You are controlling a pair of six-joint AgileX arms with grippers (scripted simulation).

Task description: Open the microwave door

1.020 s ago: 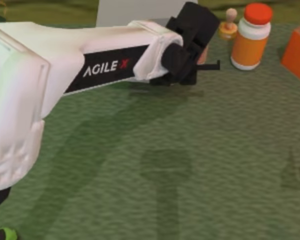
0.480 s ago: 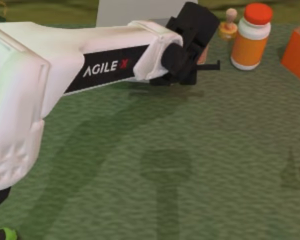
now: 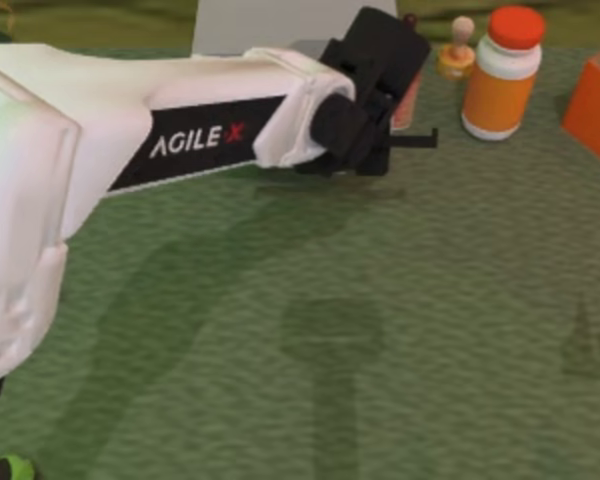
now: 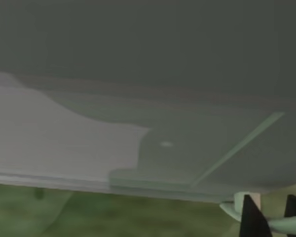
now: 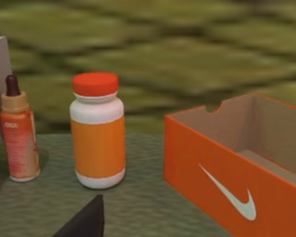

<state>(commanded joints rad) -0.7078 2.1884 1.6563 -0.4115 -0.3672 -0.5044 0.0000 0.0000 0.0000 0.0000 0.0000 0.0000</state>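
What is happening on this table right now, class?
The left arm is stretched across the table with its gripper up against the front of the microwave at the far edge, working at the microwave door, which fills the left wrist view. A dropper bottle, an orange pill bottle and an open orange box stand to the microwave's right. The right arm stays out of the top view.
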